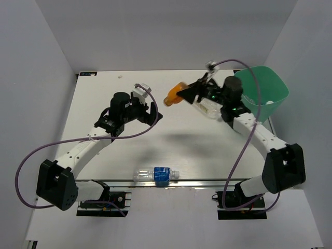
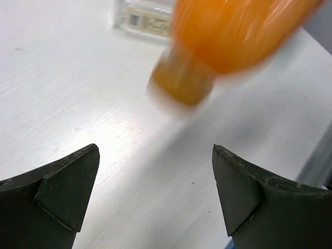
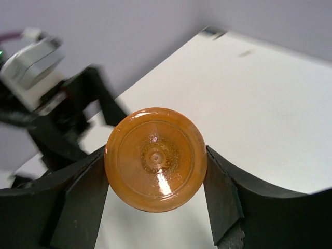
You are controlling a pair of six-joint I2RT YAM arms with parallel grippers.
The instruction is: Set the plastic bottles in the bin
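Note:
My right gripper [image 1: 184,93] is shut on the orange bottle [image 1: 173,97] and holds it above the table, left of the mint-green bin [image 1: 270,96]. In the right wrist view the bottle's round base [image 3: 155,158] sits between the fingers [image 3: 220,194]. My left gripper [image 1: 151,111] is open and empty, facing the orange bottle, which shows blurred in the left wrist view [image 2: 233,36] beyond the gripper [image 2: 154,151]. A clear bottle with a blue label [image 1: 156,175] lies at the table's front edge. A larger clear bottle [image 1: 210,109] lies under my right wrist and shows in the left wrist view [image 2: 145,15].
The bin stands at the table's back right corner, behind the right arm. White walls enclose the table on the left, back and right. Purple cables loop from both arms [image 1: 23,171].

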